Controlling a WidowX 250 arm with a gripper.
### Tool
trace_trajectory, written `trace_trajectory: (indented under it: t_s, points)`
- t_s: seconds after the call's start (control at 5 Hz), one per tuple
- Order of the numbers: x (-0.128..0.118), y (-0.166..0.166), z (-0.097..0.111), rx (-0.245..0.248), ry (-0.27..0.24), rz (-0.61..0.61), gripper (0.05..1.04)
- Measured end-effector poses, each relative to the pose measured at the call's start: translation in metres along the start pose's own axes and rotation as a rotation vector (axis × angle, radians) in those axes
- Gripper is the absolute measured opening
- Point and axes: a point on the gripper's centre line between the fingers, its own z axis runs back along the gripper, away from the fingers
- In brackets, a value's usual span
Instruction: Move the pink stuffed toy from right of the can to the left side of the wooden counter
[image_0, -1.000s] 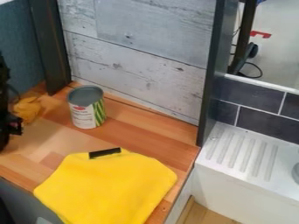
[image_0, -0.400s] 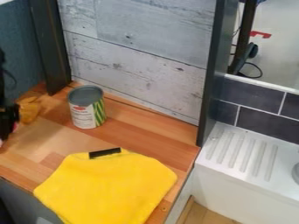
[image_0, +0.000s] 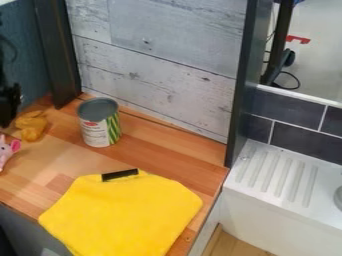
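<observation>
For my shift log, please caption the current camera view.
Tin can, yellow cloth and pink toy on a wooden counter beside a white sink.

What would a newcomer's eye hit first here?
The big bright yellow cloth spread over the wooden counter's front, a short black strip at its far edge. Next, the grey-topped cylindrical can with a white-and-green label, standing behind it. Then the pink toy with a round ear at the left edge.

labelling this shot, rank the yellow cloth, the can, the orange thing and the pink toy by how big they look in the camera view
1. Yellow cloth
2. Can
Then, unranked: orange thing and pink toy; the left edge cuts off the toy.
</observation>
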Motion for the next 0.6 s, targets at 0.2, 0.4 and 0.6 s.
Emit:
trace_trajectory:
  t_s: [0.2, 0.4, 0.6]
  points:
    - [-0.021, -0.029, 0.022, -0.098, 0.044, -0.138, 1.001]
    - [-0.035, -0.052, 0.033, -0.209, 0.073, -0.245, 1.001]
    - [-0.043, -0.064, 0.037, -0.295, 0.104, -0.275, 1.001]
